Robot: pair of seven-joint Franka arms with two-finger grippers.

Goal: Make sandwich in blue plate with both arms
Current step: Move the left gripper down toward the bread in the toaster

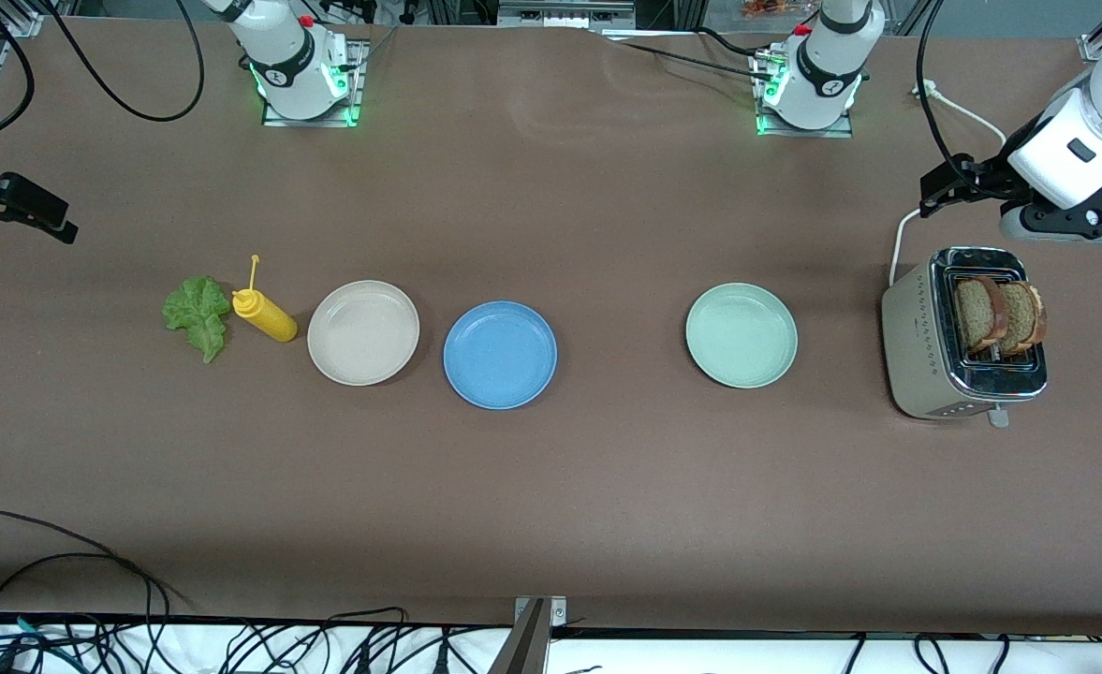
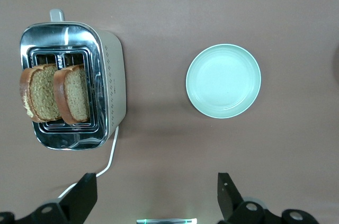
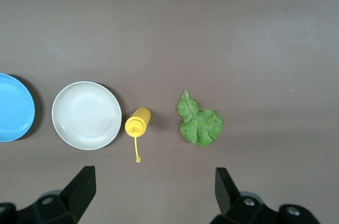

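Three plates lie in a row on the brown worktop (image 1: 551, 487), none touching another: one beige plate (image 1: 363, 332) toward my right arm's end, one blue plate (image 1: 500, 355) just beside it and slightly nearer the front camera, and one pale green plate (image 1: 742, 335) well apart toward my left arm's end. All three hold nothing. One lettuce leaf (image 1: 198, 315) lies flat on the worktop at my right arm's end, with one yellow squeeze bottle (image 1: 266, 315) standing upright between the leaf and the beige plate, its thin nozzle pointing away from the front camera. One chrome toaster (image 1: 962, 334) stands at my left arm's end; two slices of brown bread (image 1: 998, 315) stand upright in its slots, side by side and raised above the top. My left end effector (image 2: 158, 195) hangs over the worktop beside the toaster, its two fingers spread wide with nothing between them. My right end effector (image 3: 153, 192) hangs over the worktop near the bottle and the leaf, likewise spread wide and holding nothing. Loose black cables (image 1: 64, 562) trail along the worktop edge nearest the front camera.
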